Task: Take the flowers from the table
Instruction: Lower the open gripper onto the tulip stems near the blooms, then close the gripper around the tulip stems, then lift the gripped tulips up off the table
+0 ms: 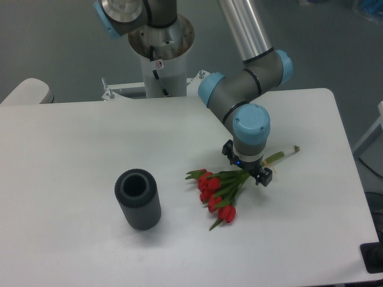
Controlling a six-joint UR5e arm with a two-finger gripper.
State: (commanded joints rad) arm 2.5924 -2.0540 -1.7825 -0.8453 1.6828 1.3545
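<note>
Gripper (254, 171) low over green stems of red tulip bunch (222, 190), mid-bundle for balance; I can't tell jaw state.

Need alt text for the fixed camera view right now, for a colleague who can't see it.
The robot arm's hand is down over the green stems of a bunch of red tulips lying on the white matte tabletop. A dark grey ribbed hollow cylinder stands left of the bunch.
</note>
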